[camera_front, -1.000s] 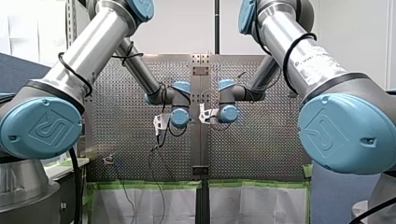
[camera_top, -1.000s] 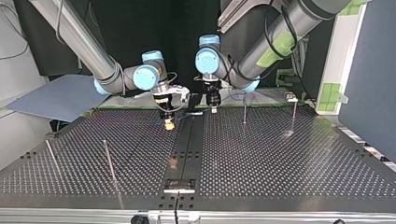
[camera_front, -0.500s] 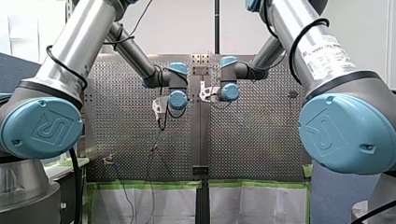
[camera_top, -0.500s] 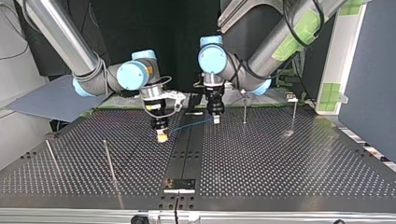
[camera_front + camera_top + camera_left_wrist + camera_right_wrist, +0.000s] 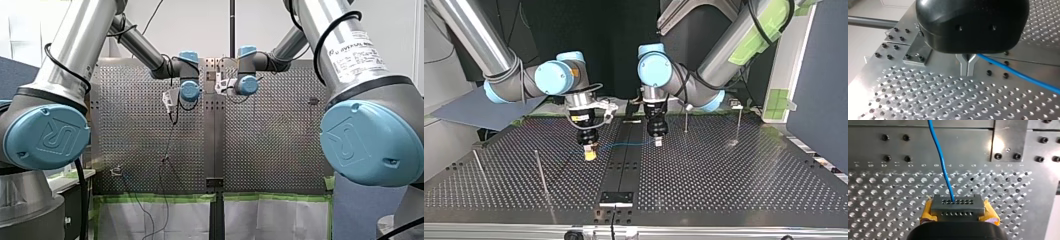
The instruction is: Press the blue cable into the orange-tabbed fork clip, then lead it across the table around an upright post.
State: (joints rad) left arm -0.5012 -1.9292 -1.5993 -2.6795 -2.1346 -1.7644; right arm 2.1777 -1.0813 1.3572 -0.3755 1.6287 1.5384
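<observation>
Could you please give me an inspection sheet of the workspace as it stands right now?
Surface: perforated table, dark centre strip.
Job's things: blue cable spans between the grippers above the table; four posts upright; small clip at the far edge, tabs too small to tell.
Clutter: nothing seen.
Grippers: left gripper shut on cable; right gripper, yellow pads, shut on grey connector at cable's end.
Cables: black leads loop round both arms.
Surroundings: dark panel at the top view's right; green tape on the table's edge.
</observation>
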